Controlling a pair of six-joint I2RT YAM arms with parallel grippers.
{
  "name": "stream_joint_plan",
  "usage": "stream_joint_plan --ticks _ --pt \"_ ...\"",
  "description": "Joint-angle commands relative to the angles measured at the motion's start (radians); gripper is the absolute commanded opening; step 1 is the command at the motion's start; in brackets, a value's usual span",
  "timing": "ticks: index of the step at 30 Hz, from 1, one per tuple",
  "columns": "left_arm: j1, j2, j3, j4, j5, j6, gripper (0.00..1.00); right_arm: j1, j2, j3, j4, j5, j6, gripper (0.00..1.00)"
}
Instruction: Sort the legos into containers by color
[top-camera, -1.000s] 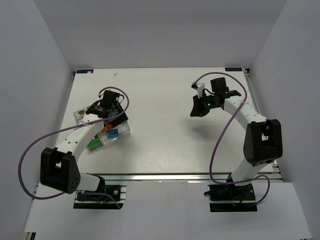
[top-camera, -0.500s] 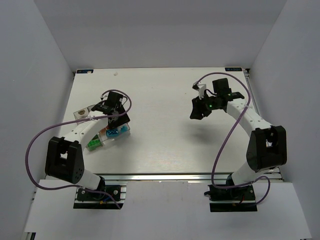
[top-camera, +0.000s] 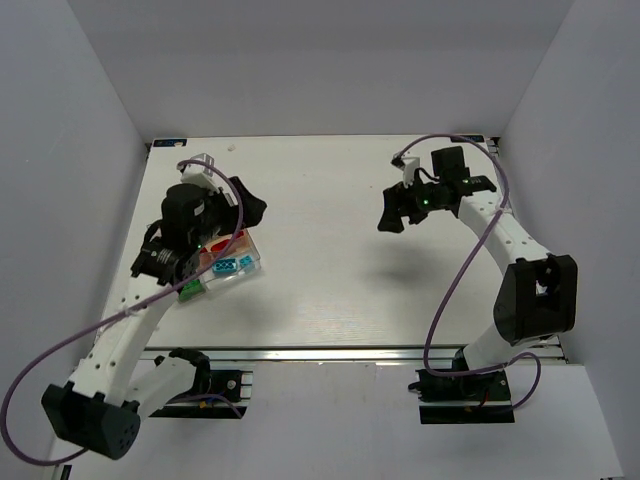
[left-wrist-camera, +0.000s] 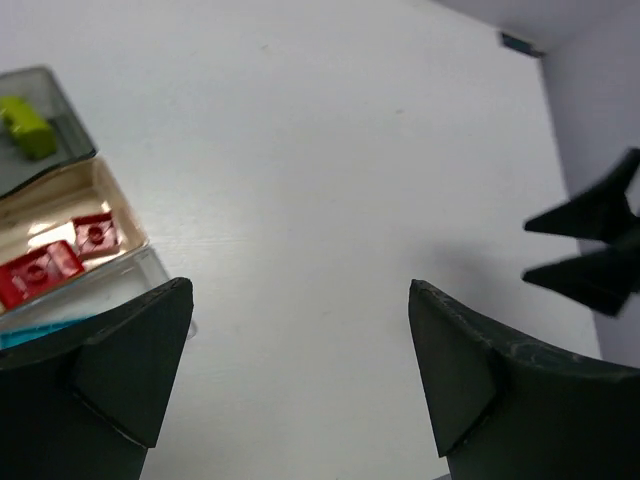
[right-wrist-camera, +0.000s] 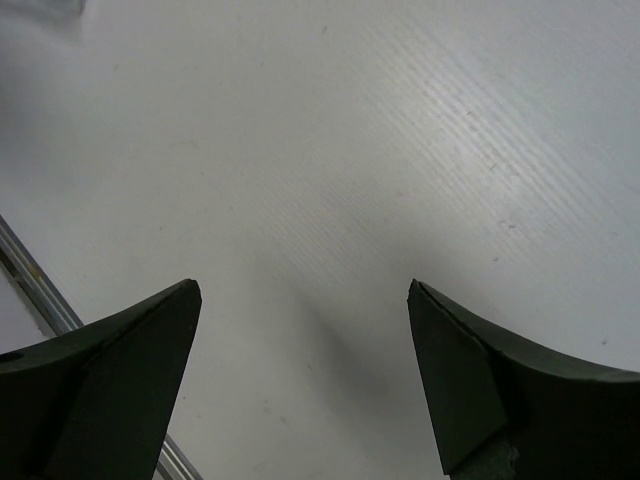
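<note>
The clear tray (top-camera: 258, 262) sits on the left half of the white table (top-camera: 330, 270), near the left edge and angled to it. In the left wrist view its compartments hold 1 lime brick (left-wrist-camera: 25, 125) in the far cell, 2 red bricks (left-wrist-camera: 95, 235) in the middle cell, and a cyan brick (left-wrist-camera: 30, 335) in the nearest, partly hidden behind a finger. From above, a green brick (top-camera: 188, 290) lies at the tray's near-left end.

The left gripper (top-camera: 248, 210) hangs above the table just beyond the tray's far right corner, jaws spread wide and holding nothing; bare table shows between its fingers (left-wrist-camera: 130, 370). To its right the whole middle of the table is open surface, out to the right gripper (top-camera: 390, 213), which hangs well apart from it over the right half.

The right gripper is likewise spread and empty, with only bare table between its fingers (right-wrist-camera: 110, 380). The metal rail (right-wrist-camera: 40, 290) of the table's edge crosses the lower left corner of the right wrist view. White walls close in the table on the left, right and far sides.
</note>
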Motion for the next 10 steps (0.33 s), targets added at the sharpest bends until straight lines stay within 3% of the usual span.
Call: stream_joint_plan --ticks 1,5,10 --pt "-0.004 -0.072 -0.058 0.122 0.147 0.071 0.98 -0.024 -0.041 0.105 0.008 0.021 0.115 0.89" --pt "-0.004 -0.114 -0.078 0.133 0.168 0.081 0.98 -0.048 -0.061 0.107 0.083 0.106 0.254 0.89" --pt "-0.004 -0.14 -0.084 0.138 0.161 0.086 0.98 -0.068 -0.078 0.09 0.1 0.119 0.266 0.89"
